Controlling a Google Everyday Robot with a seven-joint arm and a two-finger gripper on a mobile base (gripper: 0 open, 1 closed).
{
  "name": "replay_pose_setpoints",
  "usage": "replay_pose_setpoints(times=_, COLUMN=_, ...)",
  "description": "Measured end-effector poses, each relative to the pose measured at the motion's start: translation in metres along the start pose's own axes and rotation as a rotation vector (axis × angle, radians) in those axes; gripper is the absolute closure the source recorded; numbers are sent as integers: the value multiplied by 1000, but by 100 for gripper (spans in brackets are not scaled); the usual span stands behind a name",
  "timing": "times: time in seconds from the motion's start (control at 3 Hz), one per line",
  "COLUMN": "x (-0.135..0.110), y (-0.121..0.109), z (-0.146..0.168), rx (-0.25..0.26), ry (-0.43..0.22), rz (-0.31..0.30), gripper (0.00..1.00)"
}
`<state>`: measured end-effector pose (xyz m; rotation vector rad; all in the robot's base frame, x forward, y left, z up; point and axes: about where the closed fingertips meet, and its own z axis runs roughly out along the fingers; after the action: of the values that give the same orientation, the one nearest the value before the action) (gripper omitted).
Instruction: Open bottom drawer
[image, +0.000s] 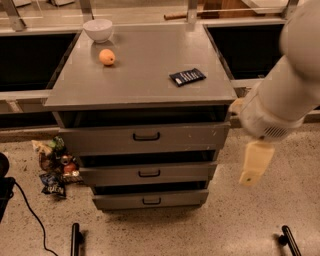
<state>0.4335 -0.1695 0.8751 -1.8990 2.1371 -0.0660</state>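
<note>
The grey cabinet has three drawers. The bottom drawer is the narrowest front, low near the floor, with a small black loop handle at its centre, and it looks closed. My gripper hangs from the white arm to the right of the cabinet. It is higher than the middle drawer, points down, and is apart from the drawers and holds nothing that I can see.
The top drawer is the widest. On the cabinet top lie an orange, a white bowl and a dark packet. Snack wrappers lie on the floor at left. Black base legs show at the bottom.
</note>
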Motion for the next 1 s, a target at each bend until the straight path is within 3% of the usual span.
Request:
replay_pose_setpoints(times=0.33, x=-20, y=15, z=61, rx=-25, ry=-44, rz=-66, gripper=0)
replay_pose_setpoints(times=0.67, x=-43, y=28, z=128, rx=-78, ry=-93, rz=-76, gripper=0)
replay_pose_setpoints(times=1.0, x=-58, y=38, z=189, rx=-151, ry=-162, rz=-34, gripper=0)
